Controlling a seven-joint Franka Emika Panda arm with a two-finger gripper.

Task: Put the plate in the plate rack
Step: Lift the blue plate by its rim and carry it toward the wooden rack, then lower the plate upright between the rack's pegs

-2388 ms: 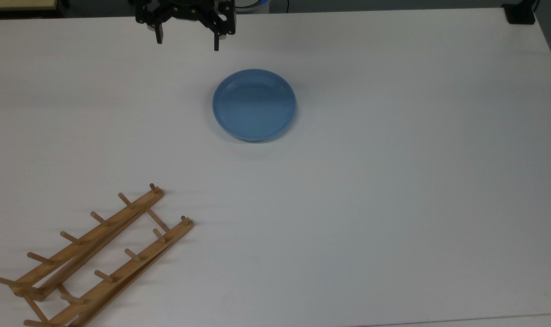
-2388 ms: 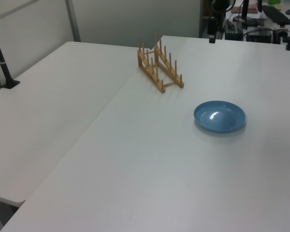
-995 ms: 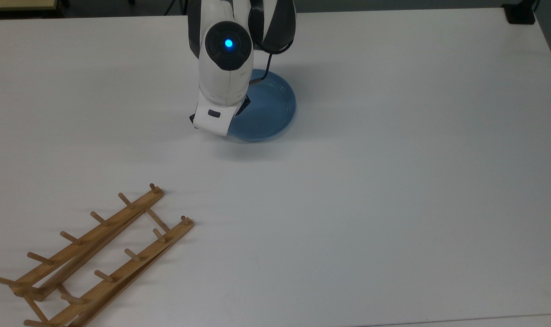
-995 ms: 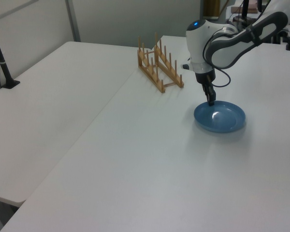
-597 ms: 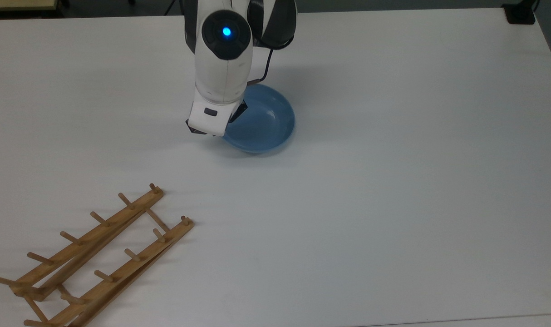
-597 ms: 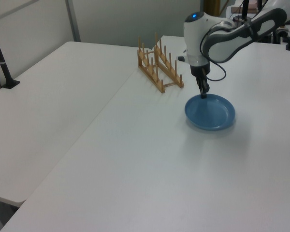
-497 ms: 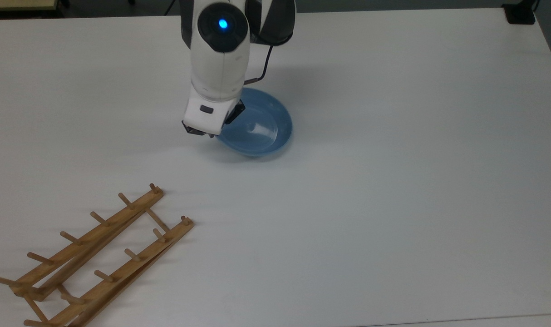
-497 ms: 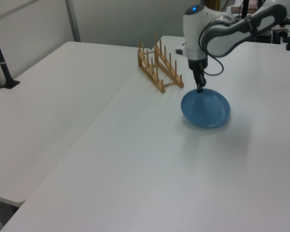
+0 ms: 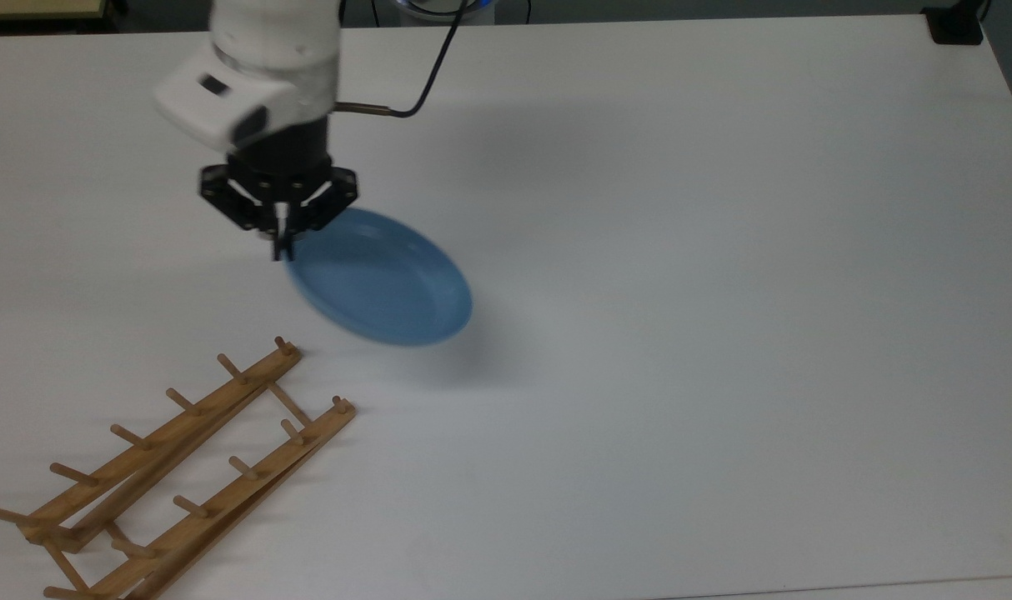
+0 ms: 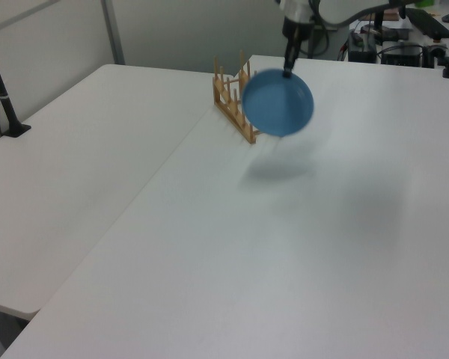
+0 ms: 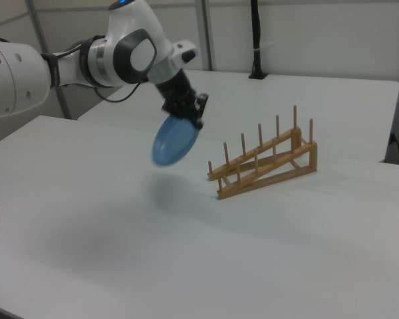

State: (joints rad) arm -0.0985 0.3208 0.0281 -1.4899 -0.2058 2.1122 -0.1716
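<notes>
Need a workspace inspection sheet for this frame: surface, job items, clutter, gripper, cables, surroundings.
Surface: white table, bare around the job's things.
Plate: light-blue plate is off the table, tilted and hanging from its rim, with its shadow on the table below.
Plate rack: wooden plate rack stands on the table, no plate in it; the plate is apart from it.
Clutter: nothing seen.
Gripper: gripper, jaws shut on the plate's rim.
Cables: black cable runs from the wrist off the top view's upper edge.
Surroundings: black post stands at the far table edge in the right view; grey partition walls behind.
</notes>
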